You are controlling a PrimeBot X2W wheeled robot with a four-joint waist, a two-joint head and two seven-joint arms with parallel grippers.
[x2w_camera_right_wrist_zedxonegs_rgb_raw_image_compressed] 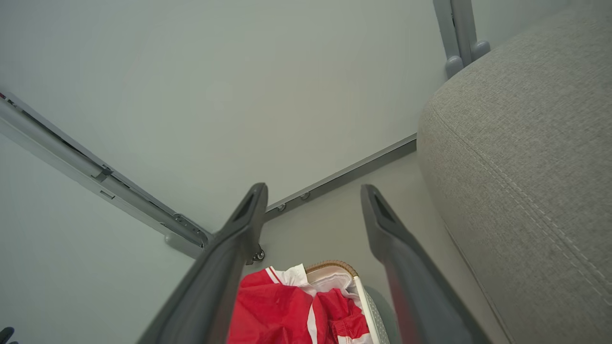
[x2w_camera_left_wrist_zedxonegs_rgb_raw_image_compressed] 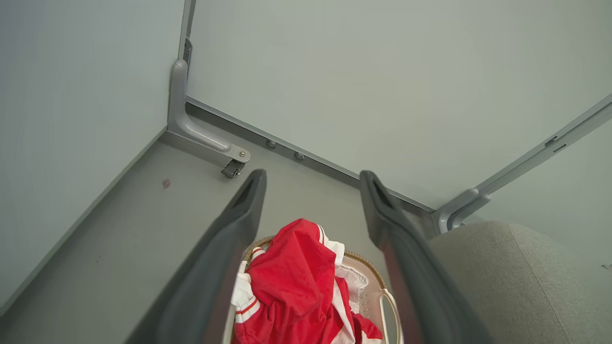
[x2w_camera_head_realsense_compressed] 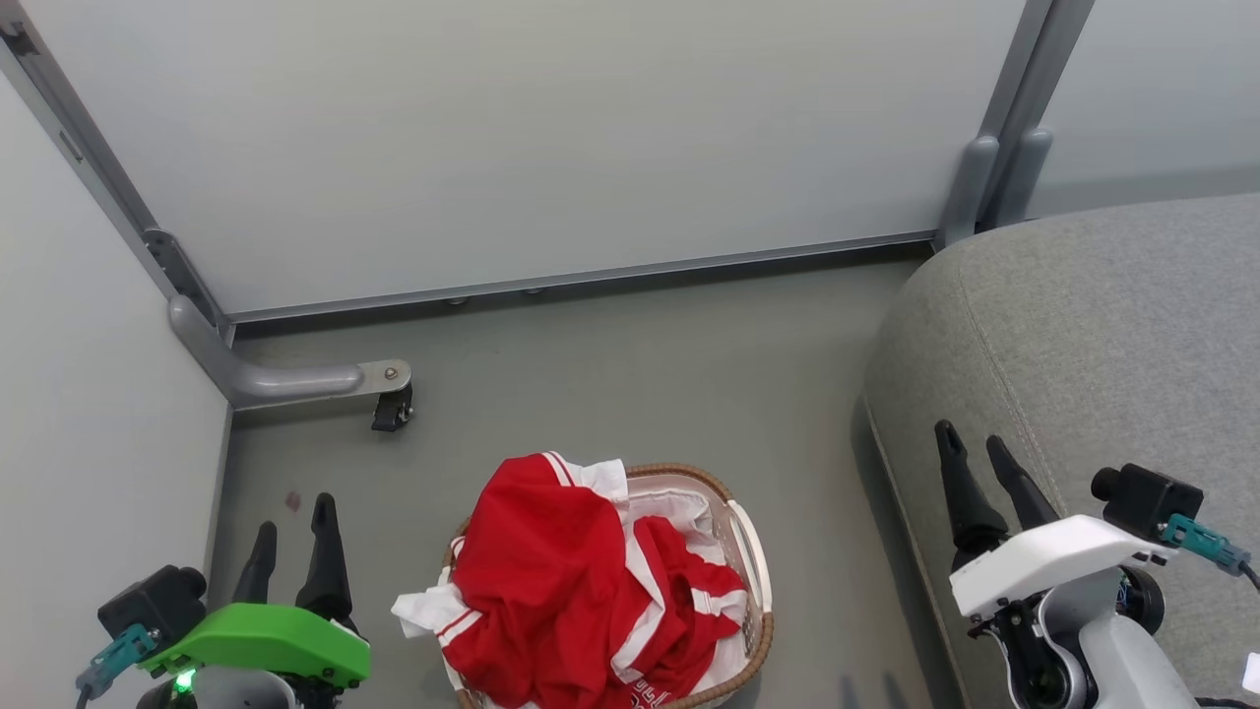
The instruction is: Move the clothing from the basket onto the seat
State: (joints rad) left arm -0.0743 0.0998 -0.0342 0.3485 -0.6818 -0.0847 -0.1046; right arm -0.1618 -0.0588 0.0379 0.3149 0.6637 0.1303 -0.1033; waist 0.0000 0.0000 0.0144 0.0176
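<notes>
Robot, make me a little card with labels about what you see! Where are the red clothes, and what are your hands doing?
clothing: red with white stripes, heaped in the basket, some spilling over the rim
basket: on the grey floor, left of the seat
seat: grey sofa, no clothing on the part in view
left gripper: open, holding nothing, left of the basket
right gripper: open, holding nothing, over the seat's edge
</notes>
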